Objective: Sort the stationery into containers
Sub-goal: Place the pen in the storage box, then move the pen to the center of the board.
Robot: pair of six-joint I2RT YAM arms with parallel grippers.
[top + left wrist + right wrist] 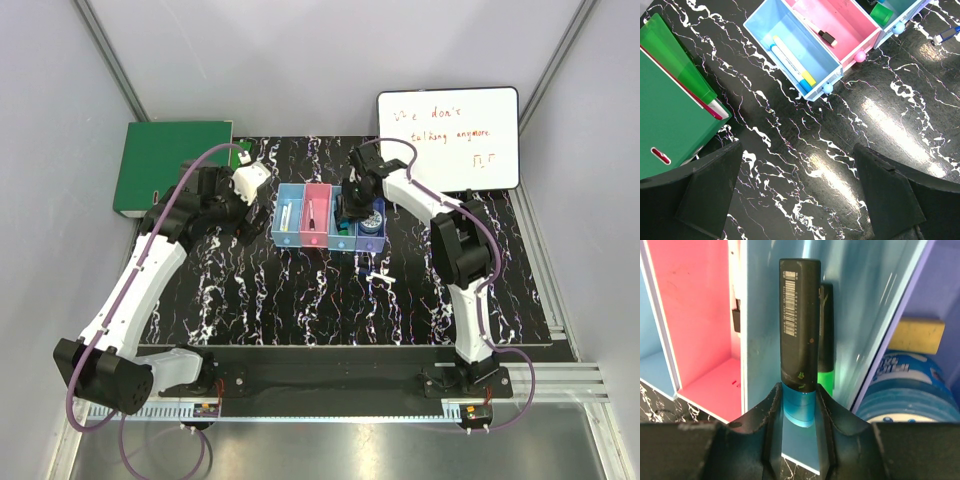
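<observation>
The containers are a joined row of four bins (300,240): light blue (760,20), pink (855,27), light blue (765,300) and purple-blue (935,285). My right gripper (799,395) is shut on a black marker with a blue end (799,315) and holds it inside the third bin, beside a black and green marker (826,375). A blue-and-white tub (912,390) lies in the purple bin. Yellow and blue-tipped white markers (790,57) lie in the first bin, a white one (815,30) in the pink. My left gripper (797,195) is open and empty over the table, left of the bins.
A green binder (170,165) lies at the back left, close to my left gripper; it also shows in the left wrist view (665,110). A whiteboard (448,140) with red writing stands at the back right. A small blue and white pen (380,275) lies on the table before the bins.
</observation>
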